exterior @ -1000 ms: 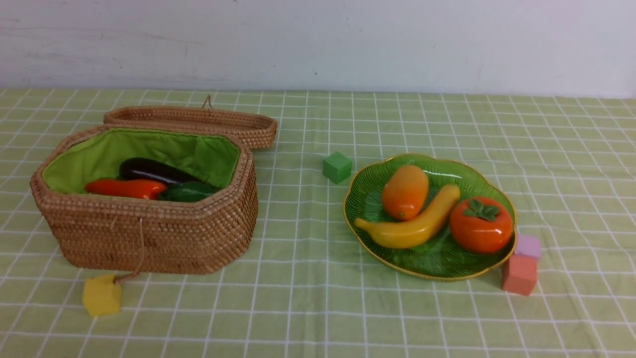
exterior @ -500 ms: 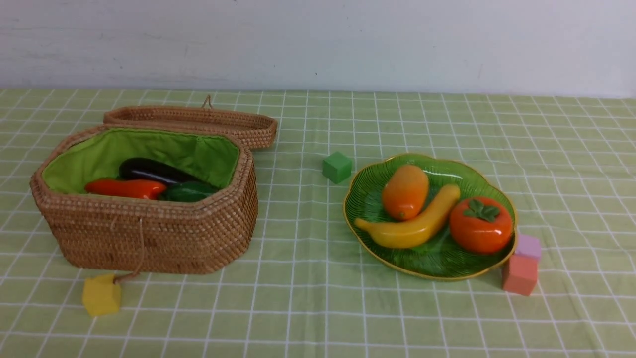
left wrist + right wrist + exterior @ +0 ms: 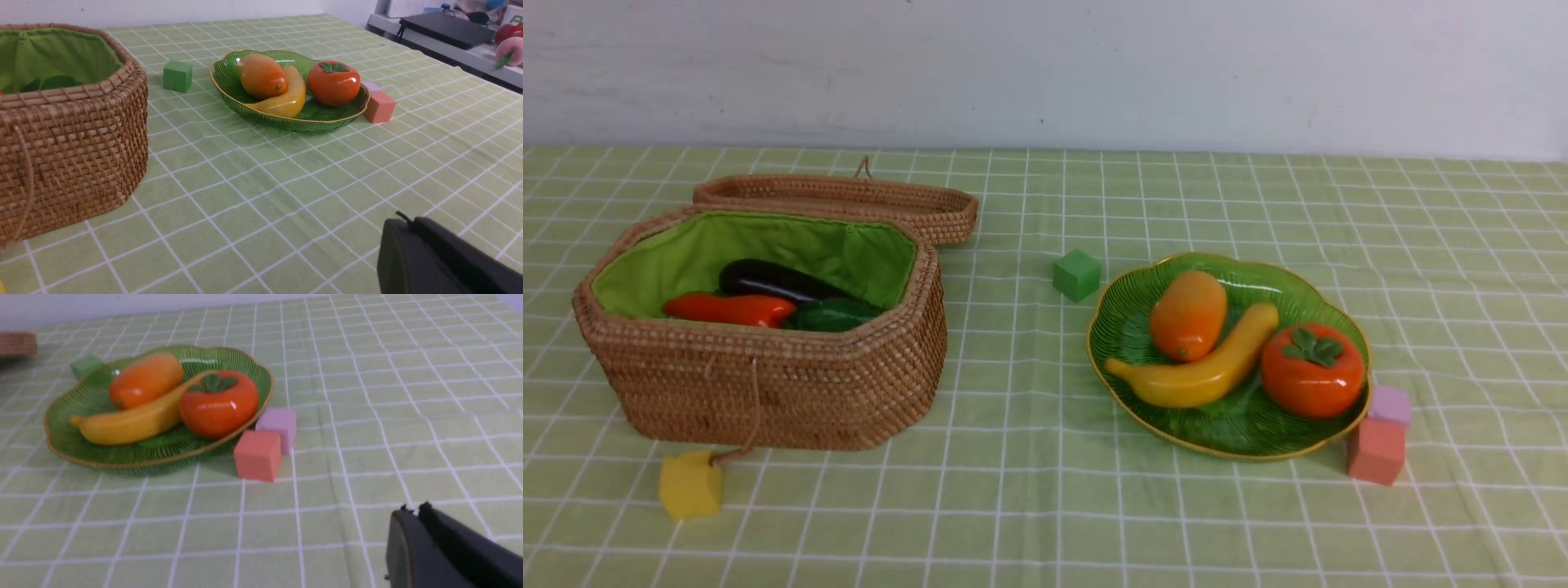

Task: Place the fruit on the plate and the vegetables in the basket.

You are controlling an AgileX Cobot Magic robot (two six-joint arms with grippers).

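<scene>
The green plate (image 3: 1127,327) holds the mango (image 3: 1188,315), the banana (image 3: 1201,371) and the persimmon (image 3: 1312,370). The open wicker basket (image 3: 768,384) holds the purple eggplant (image 3: 772,280), the red pepper (image 3: 731,309) and a smooth dark green vegetable. Neither arm shows in the front view. My left gripper (image 3: 410,222) is shut and empty above bare cloth, away from the basket (image 3: 73,122) and plate (image 3: 286,120). My right gripper (image 3: 414,510) is shut and empty, on the near side of the plate (image 3: 73,445).
The basket's lid (image 3: 849,200) lies behind it. A green cube (image 3: 1076,274) sits beside the plate; a pink cube (image 3: 1377,451) and a lilac cube (image 3: 1391,404) touch the plate's right edge. A yellow cube (image 3: 689,485) lies in front of the basket by its cord.
</scene>
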